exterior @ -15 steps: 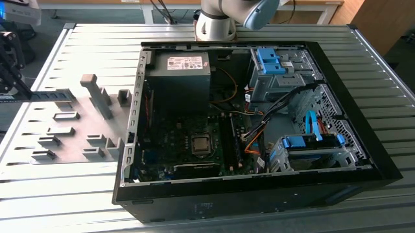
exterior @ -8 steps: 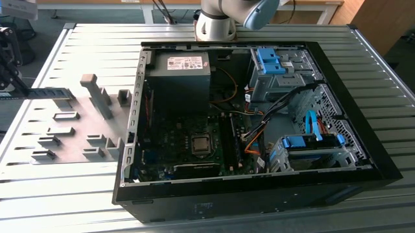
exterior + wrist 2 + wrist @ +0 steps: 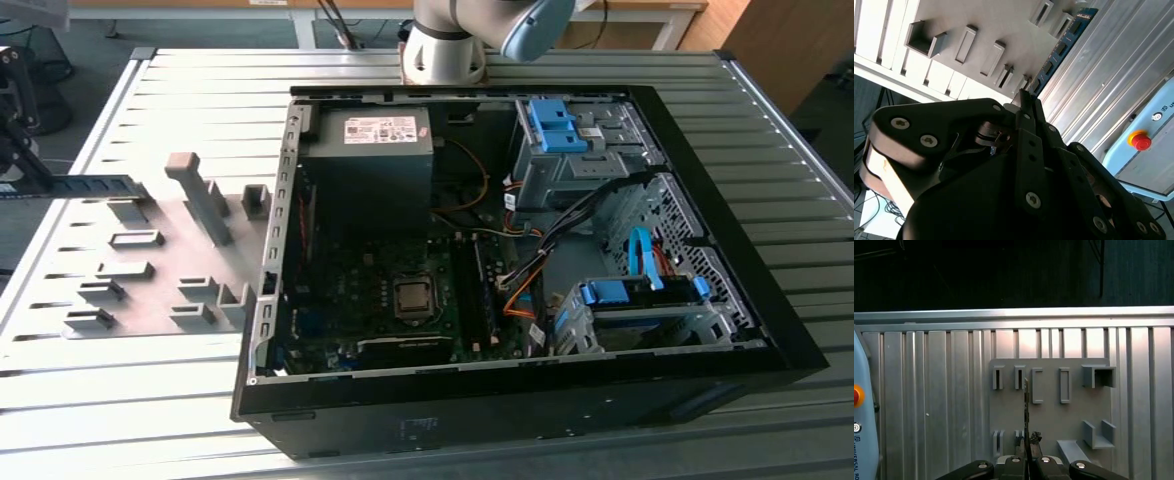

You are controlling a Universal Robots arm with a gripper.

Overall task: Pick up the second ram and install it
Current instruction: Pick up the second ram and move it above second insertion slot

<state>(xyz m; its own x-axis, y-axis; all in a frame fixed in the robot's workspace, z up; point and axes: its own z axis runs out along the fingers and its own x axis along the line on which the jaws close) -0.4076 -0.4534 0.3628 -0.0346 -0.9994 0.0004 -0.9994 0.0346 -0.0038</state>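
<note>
The long, thin blue circuit-board ram stick sits clamped near its middle in the dark pincer, over the grey slotted holder plate, well apart from the open black computer case. Even held near its middle, it may twist or slip when pressed.

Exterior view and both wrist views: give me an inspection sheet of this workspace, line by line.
Surface: slatted metal table, carrying an open computer case.
Job's things: second ram held in the tool near the grey holder plate, not in the case.
Clutter: nothing seen.
Grippers: tool shut on the second ram.
Cables: orange and black wires inside the case.
Surroundings: red stop button beside the table.
</note>
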